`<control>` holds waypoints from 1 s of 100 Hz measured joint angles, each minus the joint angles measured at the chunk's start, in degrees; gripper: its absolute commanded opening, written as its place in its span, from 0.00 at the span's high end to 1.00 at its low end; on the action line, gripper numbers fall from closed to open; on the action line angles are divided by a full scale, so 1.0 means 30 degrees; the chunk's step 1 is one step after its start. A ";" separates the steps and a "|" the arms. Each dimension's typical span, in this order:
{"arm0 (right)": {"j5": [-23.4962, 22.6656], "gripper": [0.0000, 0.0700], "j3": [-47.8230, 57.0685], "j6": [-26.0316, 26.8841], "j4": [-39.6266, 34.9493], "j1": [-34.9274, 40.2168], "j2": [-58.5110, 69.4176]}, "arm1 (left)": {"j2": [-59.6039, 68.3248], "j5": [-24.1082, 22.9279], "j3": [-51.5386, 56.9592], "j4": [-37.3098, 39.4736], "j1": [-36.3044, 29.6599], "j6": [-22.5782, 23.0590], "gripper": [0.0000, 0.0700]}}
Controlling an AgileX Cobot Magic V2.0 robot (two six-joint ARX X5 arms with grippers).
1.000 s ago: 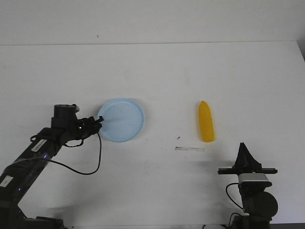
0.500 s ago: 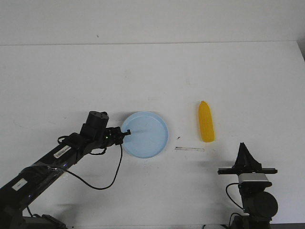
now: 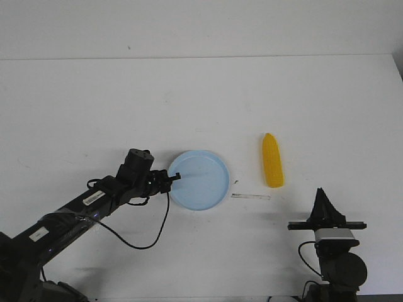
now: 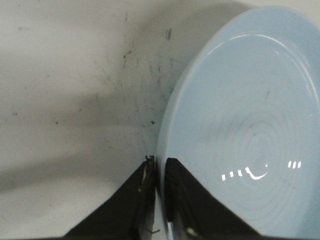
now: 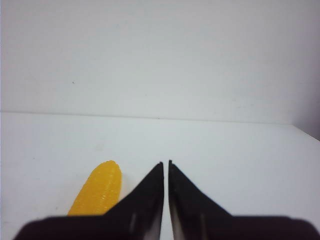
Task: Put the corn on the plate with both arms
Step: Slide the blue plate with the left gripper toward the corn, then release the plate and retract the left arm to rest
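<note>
Front view is showing the corn (image 3: 272, 161) lying lengthwise just ahead of the closed right gripper (image 3: 322, 192), while the left gripper (image 3: 173, 178) is clamping the plate (image 3: 204, 182) rim.

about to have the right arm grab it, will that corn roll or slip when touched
The corn looks round and tapered, so a sideways nudge would probably roll it in a curve. Its surface seems bumpy plastic, but the right gripper may slip near the tip. It looks rigid, probably light.

The left gripper (image 4: 159, 172) pinches the rim of the pale blue plate (image 4: 250, 130), one finger (image 4: 135, 200) outside the rim on the scuffed white table (image 4: 65, 100), the other inside.
</note>
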 measured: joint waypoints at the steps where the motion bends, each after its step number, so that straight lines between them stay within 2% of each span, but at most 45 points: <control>1: 0.0000 0.98 0.0000 0.0000 0.0000 0.0000 0.0000 | 0.0007 0.0000 0.0000 -0.0036 -0.0015 0.0000 0.99; 15: 0.0000 0.98 0.0000 0.0000 0.0000 0.0000 0.0000 | 0.0029 0.0015 0.0000 0.0044 -0.0102 -0.0051 0.80; 46: 0.0000 0.98 0.0000 0.0000 0.0000 0.0000 0.0000 | -0.0117 0.0015 0.0000 -0.0175 0.0000 0.0073 0.80; 71: 0.0000 0.98 0.0000 0.0000 0.0000 0.0000 0.0000 | -0.3351 -0.0117 0.0000 -0.0459 0.1494 0.1603 0.81; 95: 0.0000 0.98 0.0000 0.0000 0.0000 0.0000 0.0000 | -0.7104 -0.2448 -0.1661 0.2018 0.2608 0.3774 0.83; 100: 0.0000 0.98 0.0000 0.0000 0.0000 0.0000 0.0000 | -0.7985 -0.3082 -0.2528 0.3089 0.2812 0.4269 0.87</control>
